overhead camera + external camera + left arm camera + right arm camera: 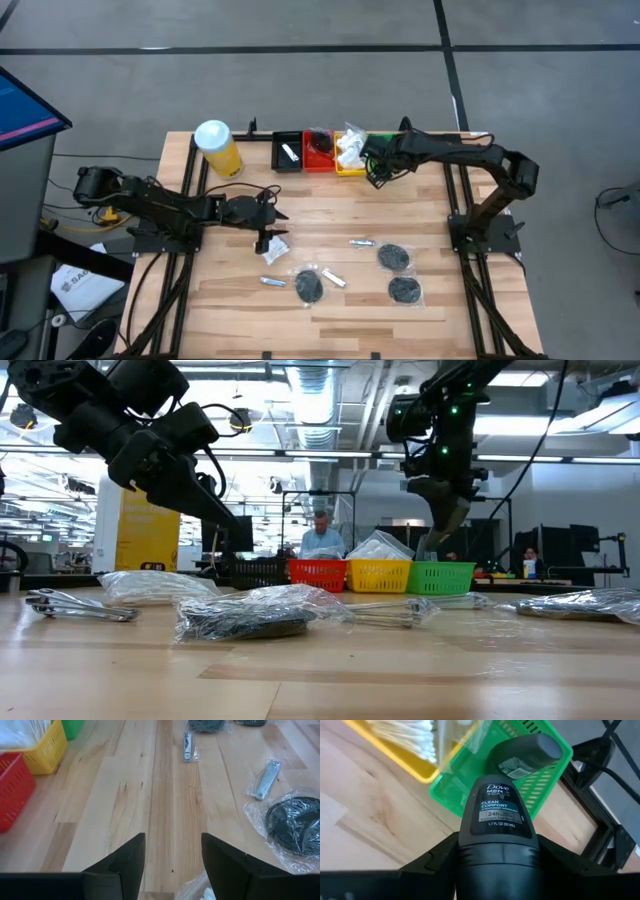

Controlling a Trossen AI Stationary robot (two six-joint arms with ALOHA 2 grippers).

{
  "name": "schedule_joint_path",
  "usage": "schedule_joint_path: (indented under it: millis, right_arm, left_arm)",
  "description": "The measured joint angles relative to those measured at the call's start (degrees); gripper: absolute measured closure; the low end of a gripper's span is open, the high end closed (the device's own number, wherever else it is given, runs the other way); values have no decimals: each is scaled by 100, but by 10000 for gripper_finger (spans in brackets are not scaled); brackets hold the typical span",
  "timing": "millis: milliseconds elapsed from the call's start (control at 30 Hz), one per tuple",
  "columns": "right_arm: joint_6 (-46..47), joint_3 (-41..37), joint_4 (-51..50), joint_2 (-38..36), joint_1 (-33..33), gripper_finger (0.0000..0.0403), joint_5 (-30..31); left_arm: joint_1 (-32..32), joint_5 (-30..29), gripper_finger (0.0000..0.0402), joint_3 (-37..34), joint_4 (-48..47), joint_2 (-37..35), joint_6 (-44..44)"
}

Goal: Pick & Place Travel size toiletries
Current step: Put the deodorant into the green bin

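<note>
The right gripper (495, 855) clamps a black deodorant (496, 827) above the green tray (530, 775), which holds another.

I record a dark Dove deodorant stick (496, 827) clamped upright between the right gripper's (495, 865) fingers above the green tray, in which a second dark deodorant (522, 756) lies on its side. Three flat black discs (395, 257) in clear plastic wrap lie on the near right of the table, with silver nail clippers lying flat among them and one white sachet (277, 250) at the left of the group. Packets of cotton swabs (402, 735) sit in the yellow tray at the far edge.
</note>
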Motion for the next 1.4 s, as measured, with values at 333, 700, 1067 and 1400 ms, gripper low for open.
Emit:
schedule_joint_path:
  millis: [333, 700, 1067, 1400]
  right_arm:
    - [-94, -365, 381, 0, -332, 208, -181]
    - [-164, -474, 681, 2, -647, 208, -336]
    - [-153, -474, 912, 2, -682, 175, -437]
    - [-299, -474, 1207, 2, -682, 185, -433]
  left_arm:
    - [0, 2, 220, 0, 19, 2, 1]
    - [0, 2, 220, 0, 60, 2, 1]
    - [0, 4, 220, 0, 60, 2, 1]
    - [-2, 5, 220, 0, 58, 2, 1]
